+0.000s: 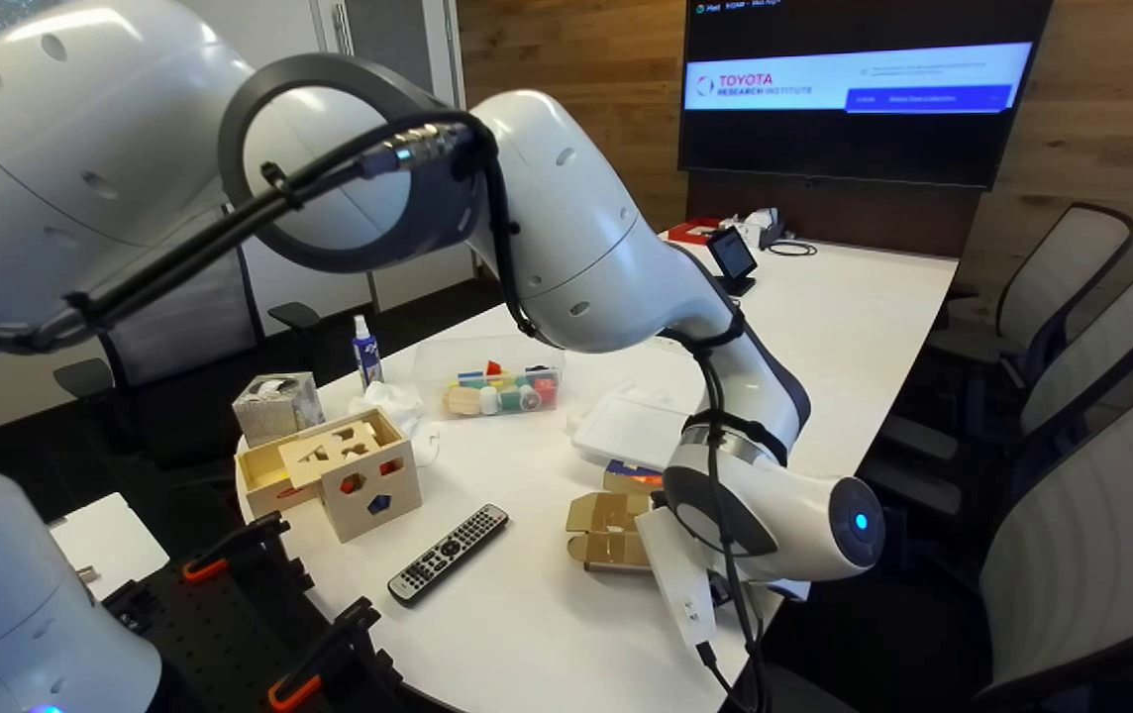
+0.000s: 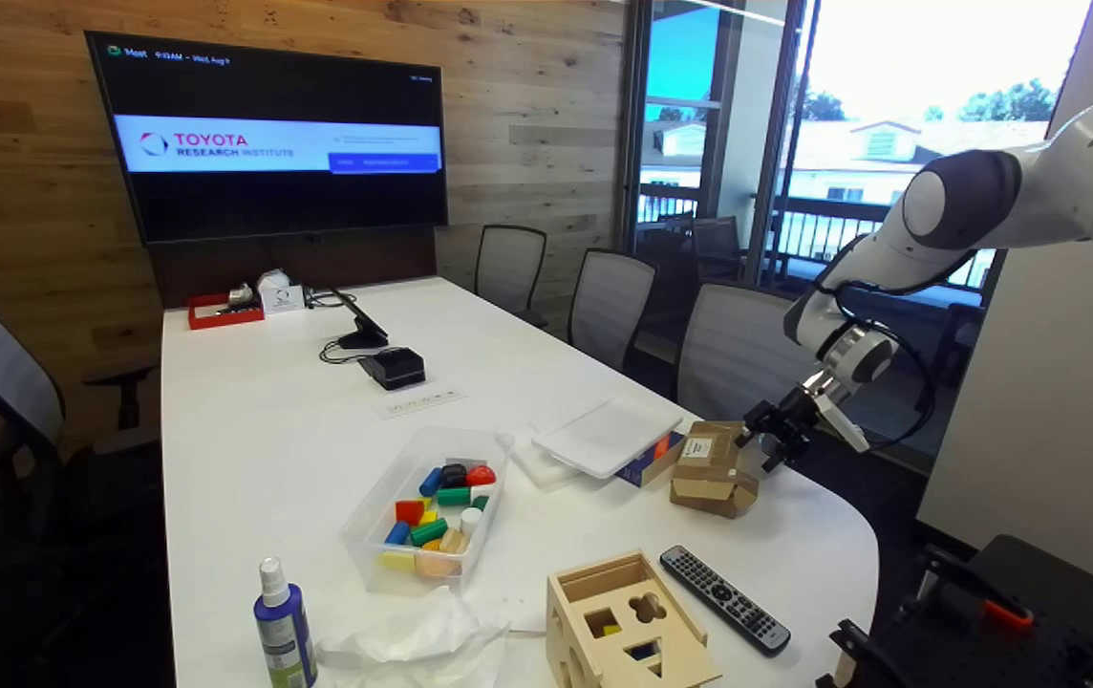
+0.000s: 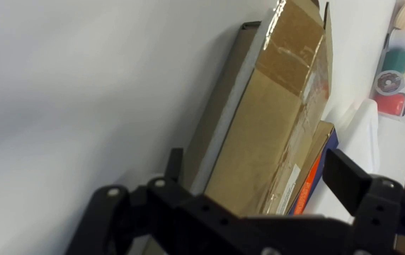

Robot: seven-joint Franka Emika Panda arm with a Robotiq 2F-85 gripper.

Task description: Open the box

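Black fingers (image 3: 346,179) wide apart, empty, just beside the rectangular tan cardboard box (image 3: 259,141) on the white counter (image 3: 82,88)

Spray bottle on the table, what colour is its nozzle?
White; the nozzle shows best in an exterior view.

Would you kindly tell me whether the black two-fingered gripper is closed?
No, the wrist view shows the gripper with its fingers apart and part of the tan rectangular cardboard box visible between them.
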